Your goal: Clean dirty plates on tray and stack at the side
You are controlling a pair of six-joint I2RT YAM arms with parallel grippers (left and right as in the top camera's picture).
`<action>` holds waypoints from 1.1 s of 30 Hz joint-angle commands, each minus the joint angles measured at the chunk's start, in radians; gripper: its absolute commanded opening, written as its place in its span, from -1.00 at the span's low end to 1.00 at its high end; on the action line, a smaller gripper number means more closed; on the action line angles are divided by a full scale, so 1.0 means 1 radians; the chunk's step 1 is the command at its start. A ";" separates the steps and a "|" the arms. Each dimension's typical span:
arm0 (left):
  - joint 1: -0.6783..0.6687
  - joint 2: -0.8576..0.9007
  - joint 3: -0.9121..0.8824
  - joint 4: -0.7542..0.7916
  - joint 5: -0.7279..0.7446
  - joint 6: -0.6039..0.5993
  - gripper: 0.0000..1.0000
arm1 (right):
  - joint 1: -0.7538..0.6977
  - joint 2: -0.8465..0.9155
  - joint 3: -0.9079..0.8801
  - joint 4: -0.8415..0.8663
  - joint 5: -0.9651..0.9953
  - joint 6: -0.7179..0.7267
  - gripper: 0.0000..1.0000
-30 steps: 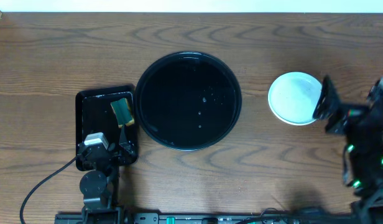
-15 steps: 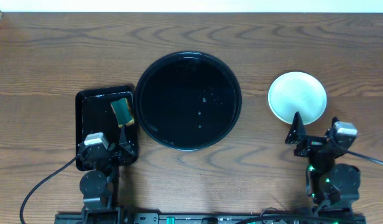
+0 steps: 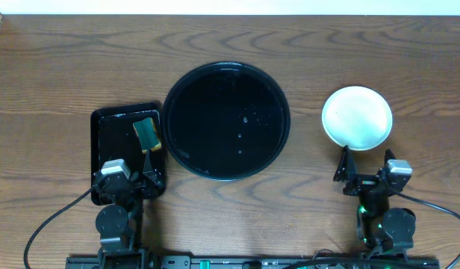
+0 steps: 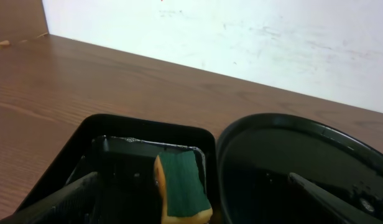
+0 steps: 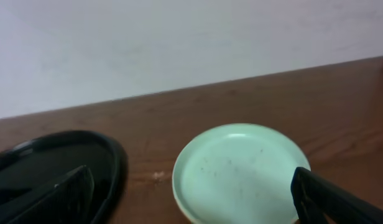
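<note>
A pale plate (image 3: 357,117) sits on the table right of the large round black tray (image 3: 227,120), also seen in the right wrist view (image 5: 241,169). The round tray holds nothing but a few specks. My right gripper (image 3: 362,166) is open and empty, just in front of the plate; its fingers show at both sides of the wrist view (image 5: 191,199). My left gripper (image 3: 133,181) is open and empty at the near end of the rectangular tray.
A small rectangular black tray (image 3: 110,134) lies left of the round tray, with a green and yellow sponge (image 3: 146,134) in it, also seen in the left wrist view (image 4: 182,186). A white wall borders the far table edge.
My right arm has come down in front of the plate, its gripper open and pointing at the plate. The left arm has not moved.
</note>
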 commanded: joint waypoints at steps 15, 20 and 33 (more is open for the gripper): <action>-0.003 -0.001 -0.017 -0.040 -0.016 0.008 0.82 | 0.033 -0.047 -0.009 -0.100 -0.129 -0.211 0.98; -0.003 -0.001 -0.017 -0.040 -0.016 0.008 0.82 | 0.033 -0.047 -0.009 -0.100 -0.124 -0.196 0.98; -0.003 -0.001 -0.017 -0.040 -0.016 0.008 0.82 | 0.033 -0.046 -0.009 -0.099 -0.118 -0.196 0.98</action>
